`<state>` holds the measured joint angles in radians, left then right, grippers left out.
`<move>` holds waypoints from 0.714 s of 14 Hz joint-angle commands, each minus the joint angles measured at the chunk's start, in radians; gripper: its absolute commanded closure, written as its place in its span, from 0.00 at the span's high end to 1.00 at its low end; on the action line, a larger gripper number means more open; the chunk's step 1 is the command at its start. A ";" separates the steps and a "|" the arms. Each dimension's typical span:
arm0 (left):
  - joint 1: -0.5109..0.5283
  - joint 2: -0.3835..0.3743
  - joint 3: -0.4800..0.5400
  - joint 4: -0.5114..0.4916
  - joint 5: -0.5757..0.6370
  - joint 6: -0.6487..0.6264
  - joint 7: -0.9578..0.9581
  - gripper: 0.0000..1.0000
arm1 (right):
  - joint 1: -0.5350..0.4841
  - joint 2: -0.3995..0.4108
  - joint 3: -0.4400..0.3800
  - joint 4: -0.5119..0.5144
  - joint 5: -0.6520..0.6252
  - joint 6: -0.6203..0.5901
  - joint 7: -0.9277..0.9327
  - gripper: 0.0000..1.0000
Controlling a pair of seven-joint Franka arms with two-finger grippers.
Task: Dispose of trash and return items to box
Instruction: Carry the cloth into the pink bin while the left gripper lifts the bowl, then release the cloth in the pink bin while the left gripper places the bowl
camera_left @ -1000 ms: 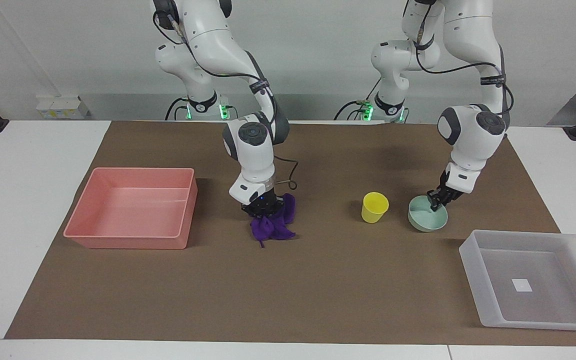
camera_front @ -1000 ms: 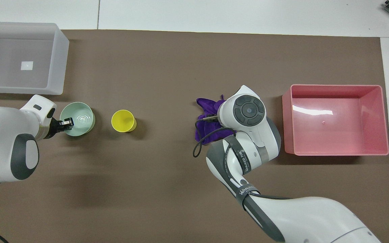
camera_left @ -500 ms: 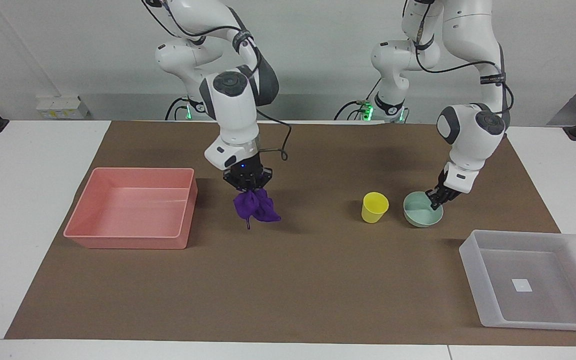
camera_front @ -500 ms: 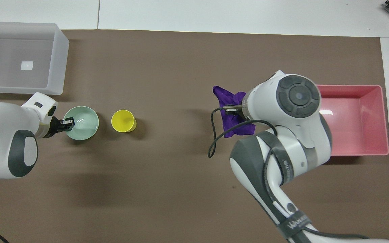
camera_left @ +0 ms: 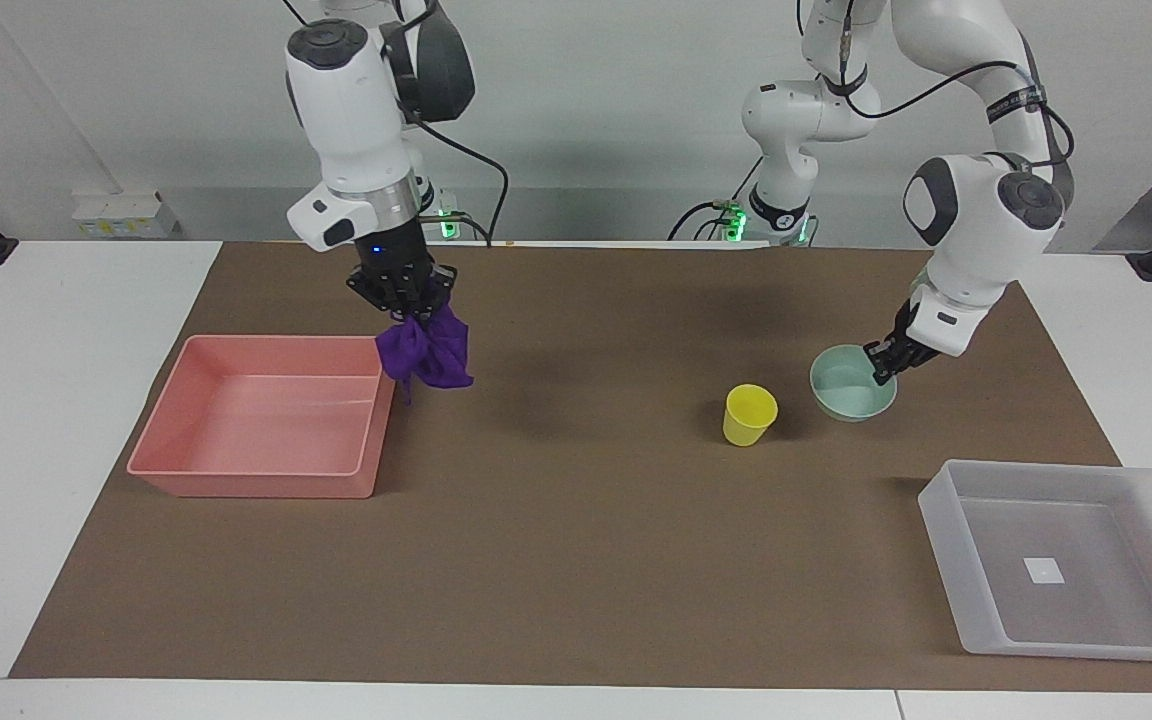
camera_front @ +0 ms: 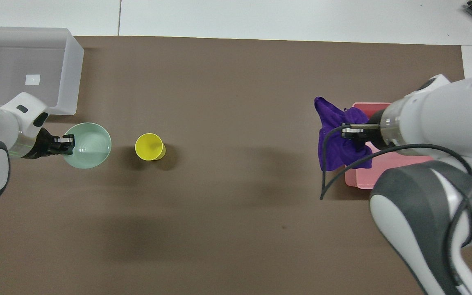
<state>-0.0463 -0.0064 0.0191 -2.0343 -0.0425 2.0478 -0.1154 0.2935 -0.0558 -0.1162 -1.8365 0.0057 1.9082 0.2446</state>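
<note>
Both grippers were loaded: the right gripper (camera_left: 406, 300) pinched the crumpled deep-purple cloth rag (camera_left: 426, 353) above the pink rectangular plastic tray's (camera_left: 186, 400) wall (folds could snag it); the left gripper (camera_left: 884, 362) clamped the lifted mint-green round bowl's (camera_left: 848, 388) rim, which might slip beside the yellow plastic cup (camera_left: 749, 414).

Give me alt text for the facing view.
The right end effector holds a purple rag in the air by the pink tray; the left end effector lifts a green bowl beside a yellow cup.
</note>
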 commanded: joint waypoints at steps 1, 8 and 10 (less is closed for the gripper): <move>0.014 0.032 0.018 0.098 -0.004 -0.020 0.143 0.00 | -0.132 -0.010 0.010 -0.044 -0.004 0.022 -0.164 0.00; 0.135 0.218 0.018 0.333 0.064 0.119 0.303 0.00 | -0.347 0.036 0.010 -0.234 -0.003 0.224 -0.419 0.00; 0.152 0.272 0.018 0.406 0.062 0.133 0.303 0.00 | -0.361 0.091 0.010 -0.263 0.000 0.279 -0.416 0.00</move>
<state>0.0905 0.1866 0.0454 -1.7340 0.0053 2.1724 0.1788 -0.0489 -0.0017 -0.1201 -2.0599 0.0057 2.1248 -0.1569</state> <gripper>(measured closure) 0.965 0.903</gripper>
